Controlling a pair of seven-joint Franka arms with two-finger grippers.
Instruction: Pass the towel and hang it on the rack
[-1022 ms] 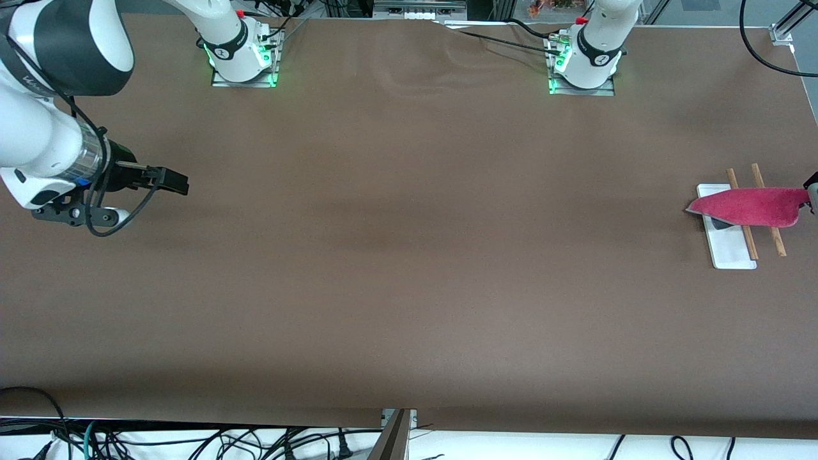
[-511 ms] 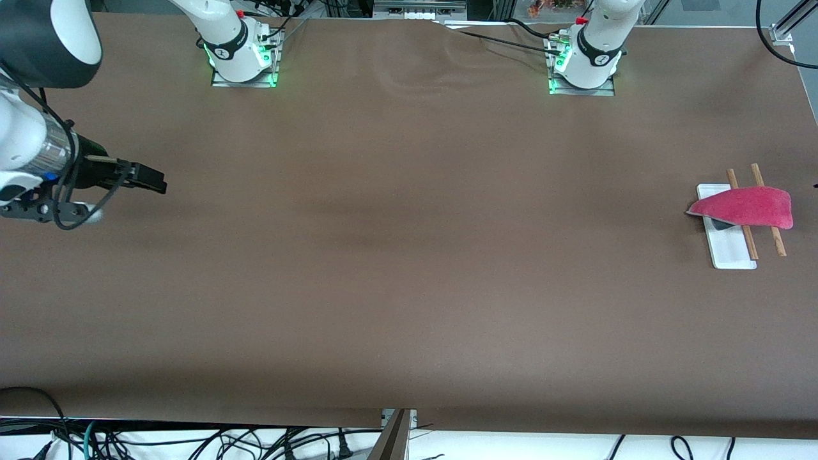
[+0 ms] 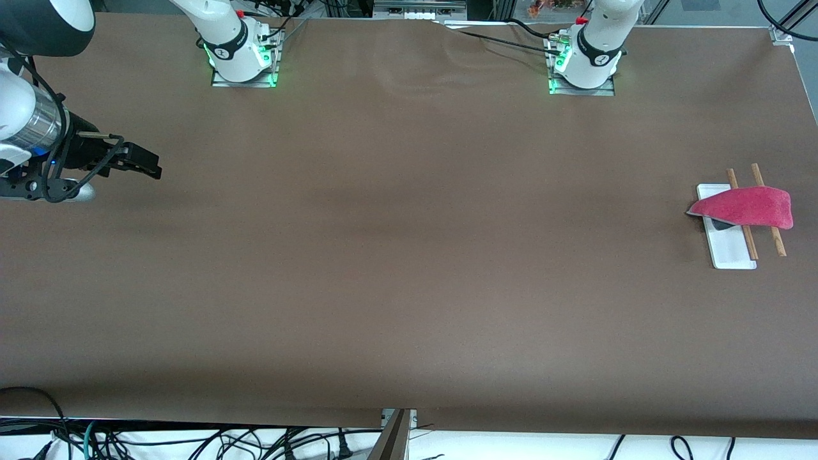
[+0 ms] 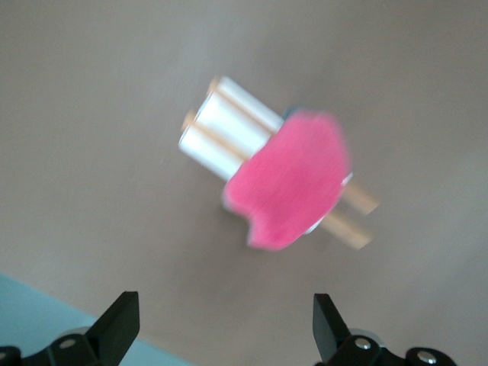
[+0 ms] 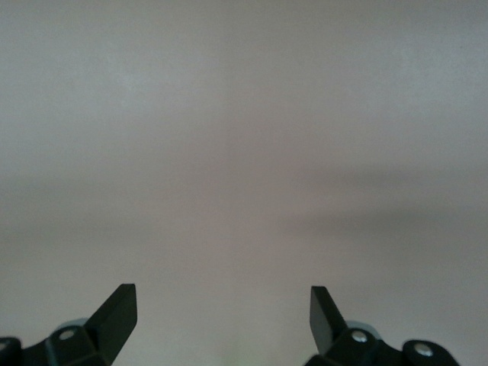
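Note:
The pink-red towel (image 3: 744,209) lies draped across the two brown rods of the rack (image 3: 728,254), at the left arm's end of the table. One corner hangs down over the rack's white base. My left gripper is out of the front view. In the left wrist view the left gripper (image 4: 225,320) is open and empty, above and apart from the towel (image 4: 293,179) and the rack (image 4: 221,126). My right gripper (image 3: 152,170) hovers over the table at the right arm's end. It is open with nothing between the fingers, as the right wrist view shows the right gripper (image 5: 223,313).
Both arm bases (image 3: 243,61) (image 3: 583,67) stand along the edge of the brown table cover farthest from the front camera. Cables (image 3: 192,441) lie below the table's front edge. A pale blue strip (image 4: 46,313) past the table edge shows in the left wrist view.
My left gripper has opened, let go of the towel's corner and left the front view. The towel has settled on the rods. The right arm has drawn back toward its end of the table.

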